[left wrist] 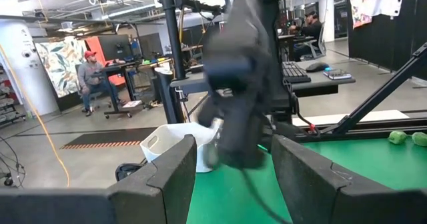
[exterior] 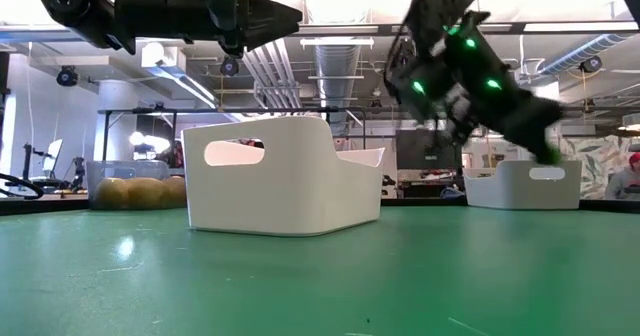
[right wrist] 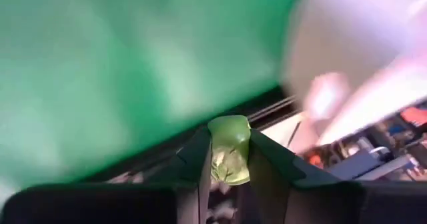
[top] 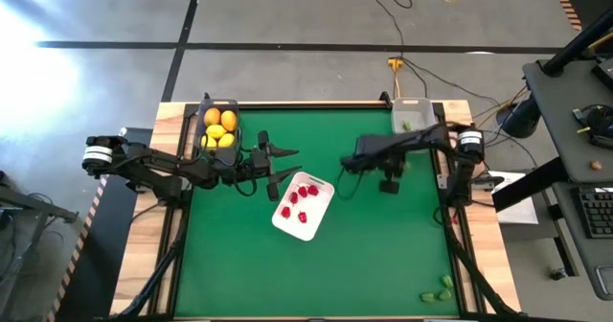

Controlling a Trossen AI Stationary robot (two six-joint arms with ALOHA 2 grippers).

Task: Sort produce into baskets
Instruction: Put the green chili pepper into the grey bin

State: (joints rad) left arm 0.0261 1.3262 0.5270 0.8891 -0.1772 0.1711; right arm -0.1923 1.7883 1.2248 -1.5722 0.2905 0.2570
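No readable text, labels or signs.

On the tabletop [top: 383,255], the tray [top: 321,215] lies near the middle with berries [top: 302,194] in it. One bin [top: 207,128] stands at the far left corner, lemons [top: 219,129] in it; another bin [top: 410,110] stands at the far right. The left tool [top: 283,152] hangs between the left bin and tray. The right tool [top: 401,165], right of the tray, pinches a small piece [right wrist: 230,149]. More pieces [top: 441,289] lie at the near right corner.
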